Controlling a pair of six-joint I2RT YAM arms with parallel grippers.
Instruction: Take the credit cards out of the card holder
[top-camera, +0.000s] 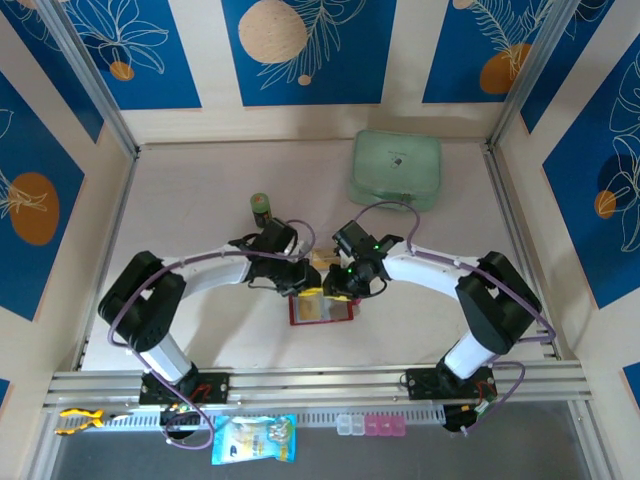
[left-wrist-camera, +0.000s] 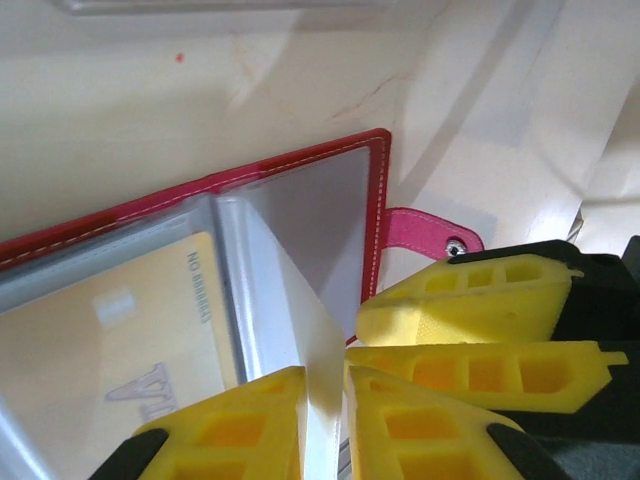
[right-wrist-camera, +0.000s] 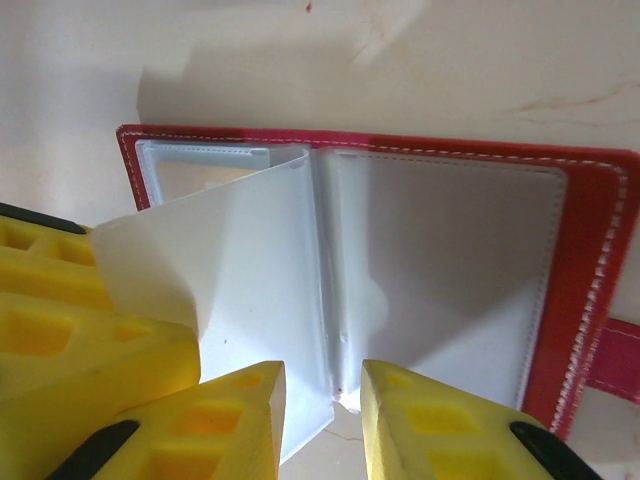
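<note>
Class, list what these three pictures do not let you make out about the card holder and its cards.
Top view: the left gripper and right gripper cover part of the card holder, so its cards cannot be counted.
Left wrist view: the yellow card runs off the left edge.
Wrist views: whether the fingers pinch the clear sleeve is hidden by their own bulk.

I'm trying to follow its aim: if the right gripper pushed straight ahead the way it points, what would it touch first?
Likely the raised clear sleeve between the fingertips of the right gripper, then the open card holder behind it; depth is unclear.
</note>
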